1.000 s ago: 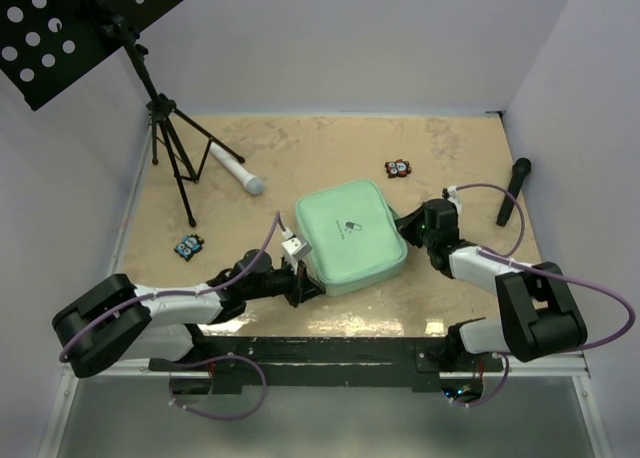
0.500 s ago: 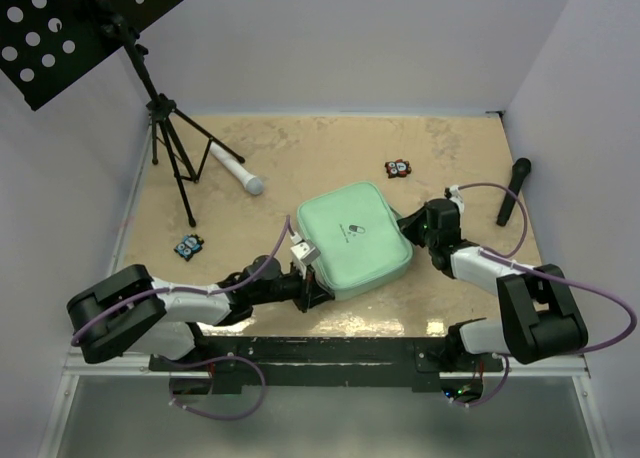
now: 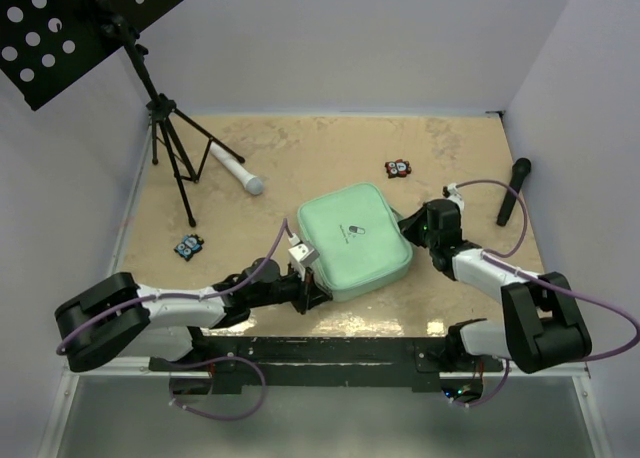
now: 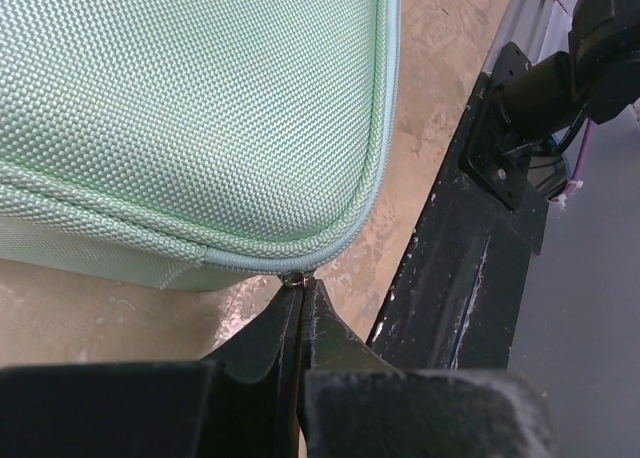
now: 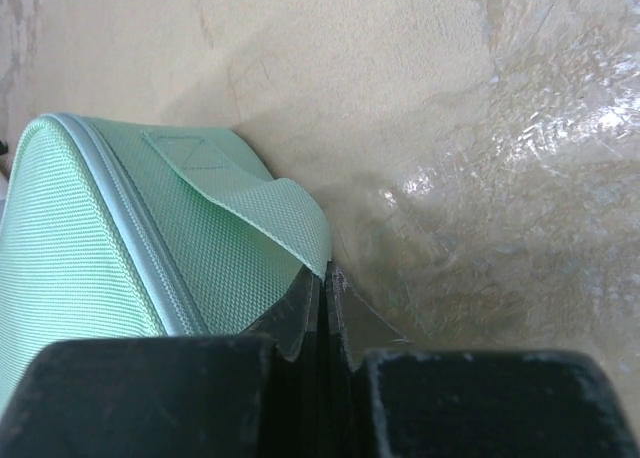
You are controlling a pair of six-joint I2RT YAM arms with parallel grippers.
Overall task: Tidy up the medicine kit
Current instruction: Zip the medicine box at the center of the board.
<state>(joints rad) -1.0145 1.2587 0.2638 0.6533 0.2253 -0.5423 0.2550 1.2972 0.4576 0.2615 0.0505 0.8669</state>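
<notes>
Pulling hard with your left gripper (image 4: pixel 299 284), pinched shut on the zip pull (image 4: pixel 292 276), could slip it free or drag the kit (image 3: pixel 353 240), lying mid-table, from your right gripper (image 5: pixel 325 278), clamped on its side tab (image 5: pixel 268 210).

Stand (image 3: pixel 170 148), cylinder (image 3: pixel 237 168), microphone (image 3: pixel 514 191), red gadget (image 3: pixel 399 167), blue gadget (image 3: pixel 188 245) dot the table (image 3: pixel 330 143)

1 kit (image 3: pixel 352 238), 2 gadgets (image 3: pixel 399 167) (image 3: pixel 188 245), 1 cyl. (image 3: pixel 237 168), 1 mic (image 3: pixel 513 192), 1 stand (image 3: pixel 160 106)
</notes>
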